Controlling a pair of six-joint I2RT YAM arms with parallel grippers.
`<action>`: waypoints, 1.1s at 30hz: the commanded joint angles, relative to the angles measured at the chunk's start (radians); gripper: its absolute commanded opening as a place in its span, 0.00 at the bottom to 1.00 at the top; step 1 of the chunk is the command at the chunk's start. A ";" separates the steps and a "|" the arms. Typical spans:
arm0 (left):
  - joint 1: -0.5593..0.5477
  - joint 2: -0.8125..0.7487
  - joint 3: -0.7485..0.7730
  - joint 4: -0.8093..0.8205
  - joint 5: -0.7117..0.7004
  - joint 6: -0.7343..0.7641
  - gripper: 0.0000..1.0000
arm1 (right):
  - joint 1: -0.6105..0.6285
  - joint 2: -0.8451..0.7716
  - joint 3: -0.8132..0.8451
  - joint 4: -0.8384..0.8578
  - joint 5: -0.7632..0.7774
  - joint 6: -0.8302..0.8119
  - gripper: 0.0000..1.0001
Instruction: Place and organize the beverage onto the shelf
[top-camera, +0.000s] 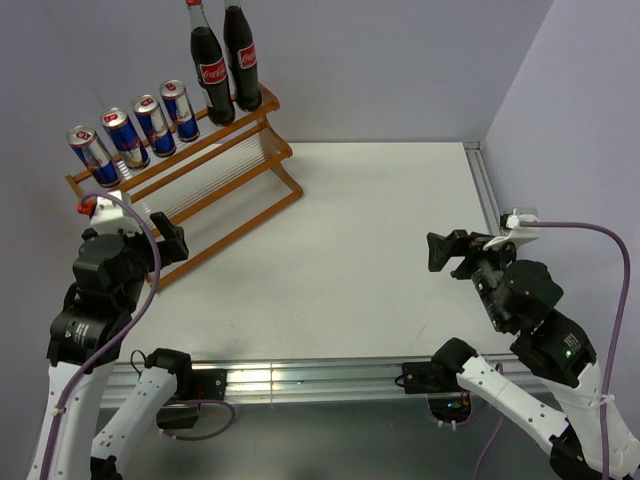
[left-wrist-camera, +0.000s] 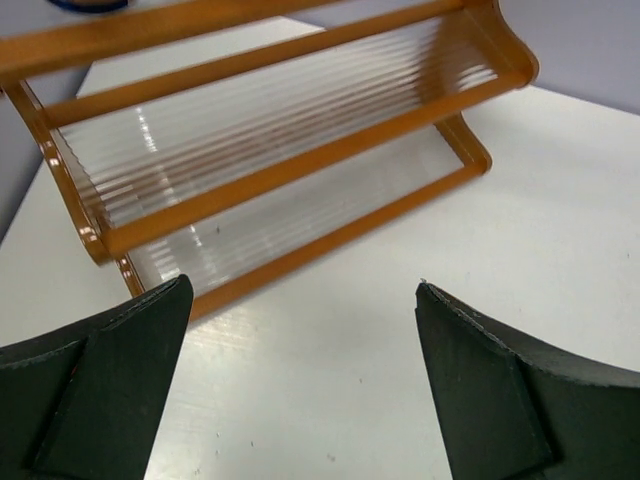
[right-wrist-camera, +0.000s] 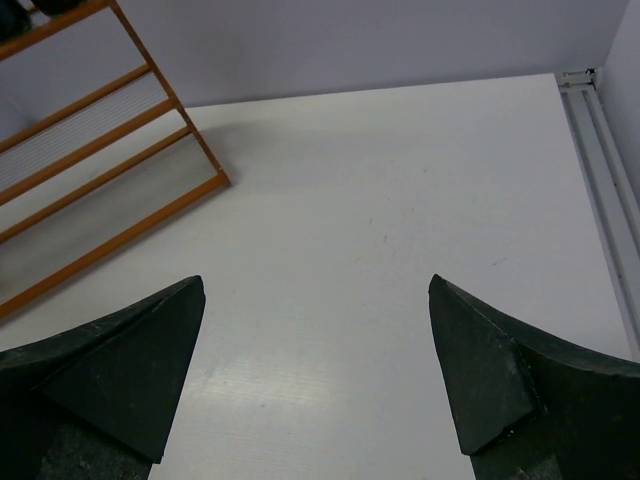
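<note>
Both tools gape empty: left tool (top-camera: 168, 241) beside the shelf (top-camera: 232, 168), right tool (top-camera: 446, 256) well apart over the counter (top-camera: 380, 230). Four cans (top-camera: 140, 125) and two bottles (top-camera: 226, 62) stand upright along its top tier, beyond the left tool.

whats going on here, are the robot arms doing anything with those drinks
Nothing is being held. Four cans and two cola bottles stand in a row on the top tier of the shelf. The left arm sits by the shelf's near end, the right arm over the white table, both with jaws open and empty. The stocking looks finished.
</note>
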 joint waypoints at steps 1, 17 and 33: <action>-0.003 -0.056 -0.025 -0.018 0.052 -0.033 1.00 | -0.002 -0.006 -0.037 -0.034 0.011 0.012 1.00; -0.003 -0.187 -0.111 0.028 0.043 -0.032 0.99 | -0.002 -0.059 -0.186 0.015 0.017 0.035 1.00; -0.003 -0.187 -0.148 0.090 0.037 -0.029 1.00 | -0.002 -0.044 -0.181 0.029 0.038 0.035 1.00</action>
